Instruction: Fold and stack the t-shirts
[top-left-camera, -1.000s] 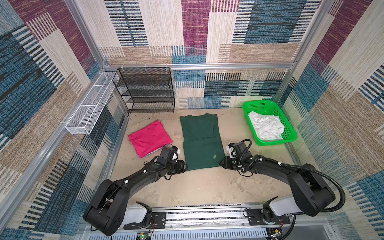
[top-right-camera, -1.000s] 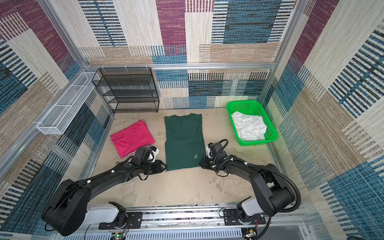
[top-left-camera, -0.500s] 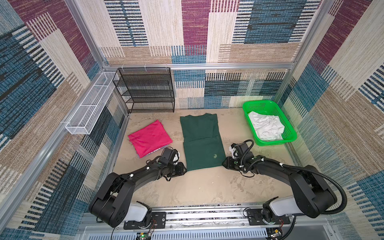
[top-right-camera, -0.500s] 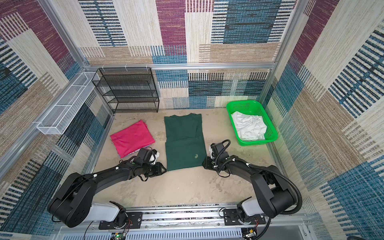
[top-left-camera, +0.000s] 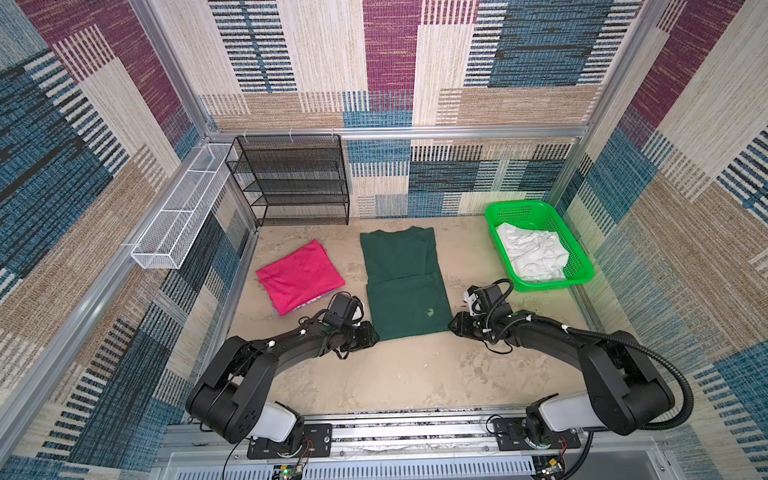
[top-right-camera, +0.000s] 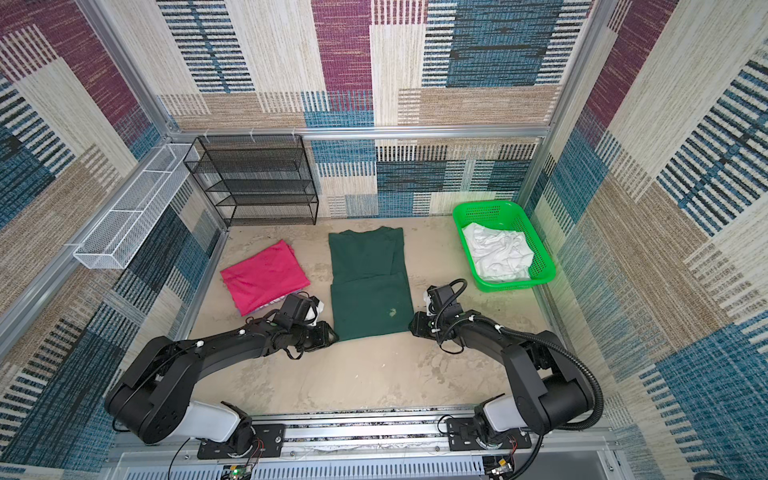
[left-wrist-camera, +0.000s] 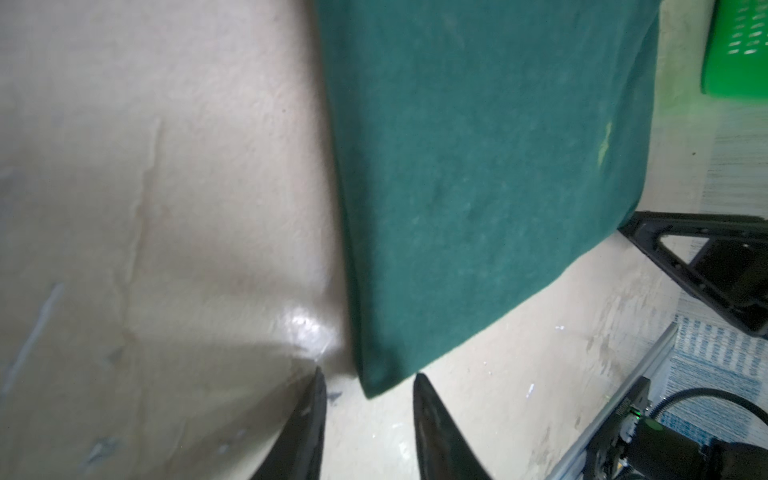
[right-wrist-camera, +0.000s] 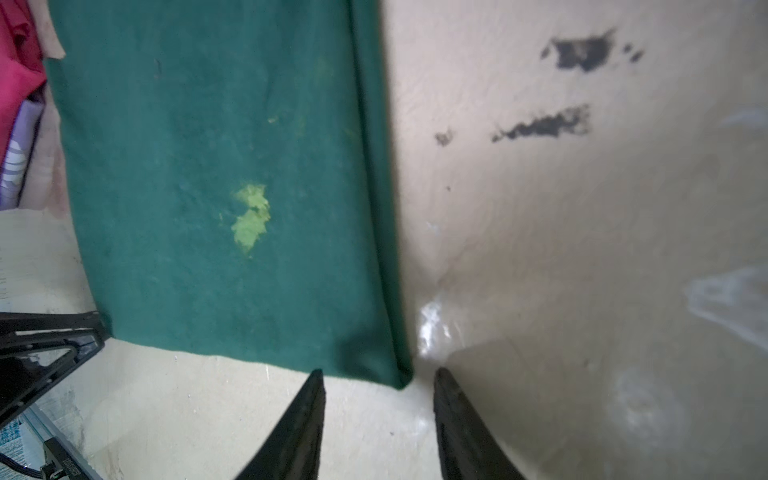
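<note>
- Sandy tabletop (top-left-camera: 415, 374), patterned walls all round.
- Dark green t-shirt (top-left-camera: 405, 282) lies mid-table, long axis running near to far.
- Left gripper (left-wrist-camera: 368, 374) is at its near-left corner and right gripper (right-wrist-camera: 379, 370) at its near-right. Both jaws are part-open and empty, with a corner between the tips.
- Pink t-shirt (top-left-camera: 299, 276) lies folded to the left, green basket (top-left-camera: 552, 284) at far right; nothing blocks the way.

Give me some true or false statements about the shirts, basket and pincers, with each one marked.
1. The dark green cloth t-shirt lies flat on the table. True.
2. The magenta-pink cloth t-shirt sits in the bright green plastic lattice basket. False: it lies on the table; the basket holds white cloth.
3. The left pincer is shut on the pink shirt. False: it stands open at the green t-shirt's near corner.
4. The right pincer stands open at its other near corner. True.
</note>
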